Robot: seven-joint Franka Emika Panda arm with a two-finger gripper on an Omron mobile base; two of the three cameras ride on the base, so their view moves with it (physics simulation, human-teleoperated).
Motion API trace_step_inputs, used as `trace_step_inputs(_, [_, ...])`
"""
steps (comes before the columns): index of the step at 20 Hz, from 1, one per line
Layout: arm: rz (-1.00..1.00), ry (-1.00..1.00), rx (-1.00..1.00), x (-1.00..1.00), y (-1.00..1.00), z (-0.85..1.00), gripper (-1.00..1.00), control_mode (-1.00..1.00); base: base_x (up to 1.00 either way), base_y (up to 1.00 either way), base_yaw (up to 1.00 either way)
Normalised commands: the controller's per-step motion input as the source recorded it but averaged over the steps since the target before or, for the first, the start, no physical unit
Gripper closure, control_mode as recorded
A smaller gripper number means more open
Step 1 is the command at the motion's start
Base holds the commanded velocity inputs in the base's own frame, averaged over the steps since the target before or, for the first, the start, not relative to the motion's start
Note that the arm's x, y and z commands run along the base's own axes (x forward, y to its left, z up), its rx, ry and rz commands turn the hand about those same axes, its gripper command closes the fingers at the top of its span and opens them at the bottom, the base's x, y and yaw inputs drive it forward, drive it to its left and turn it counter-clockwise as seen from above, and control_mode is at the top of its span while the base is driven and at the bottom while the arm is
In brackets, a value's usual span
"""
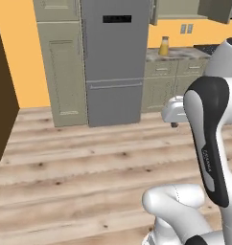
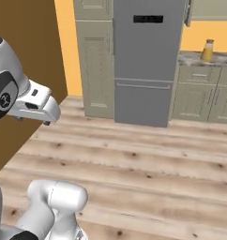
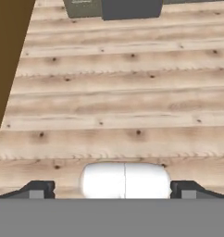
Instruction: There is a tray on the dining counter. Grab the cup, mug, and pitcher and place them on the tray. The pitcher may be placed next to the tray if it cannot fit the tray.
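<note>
The pitcher (image 1: 164, 46) (image 2: 208, 50), a clear carafe of orange-yellow liquid with a brown lid, stands upright on the far marble counter (image 1: 178, 55) over the drawers. My gripper (image 1: 174, 124) (image 2: 33, 121) (image 3: 113, 190) hangs above the wooden floor, far from the pitcher and pointing down. It is open, and in the hand view its fingertips (image 3: 37, 190) stand wide apart with nothing between them. The tray, cup, mug and dining counter are out of view.
A tall grey fridge (image 1: 113, 62) (image 2: 146, 61) stands between sage-green cabinets (image 1: 65, 72) at the back. A dark brown panel (image 1: 3, 95) (image 2: 26, 56) (image 3: 7, 60) rises close on the left. Open wooden floor (image 3: 123, 97) stretches ahead toward the cabinets.
</note>
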Motion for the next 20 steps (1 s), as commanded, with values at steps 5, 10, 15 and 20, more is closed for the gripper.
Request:
trace_step_inputs(5, [0.0, 0.0, 0.0, 0.0, 0.0, 0.0, -1.0, 1.0, 1.0, 0.04, 0.0])
trace_step_inputs(10, [0.0, 0.0, 0.0, 0.0, 0.0, 0.0, -1.0, 1.0, 1.0, 0.0, 0.0])
trace_step_inputs(15, [0.0, 0.0, 0.0, 0.0, 0.0, 0.0, -1.0, 1.0, 1.0, 0.0, 0.0])
trace_step_inputs(20, [0.0, 0.0, 0.0, 0.0, 0.0, 0.0, -1.0, 1.0, 1.0, 0.0, 0.0])
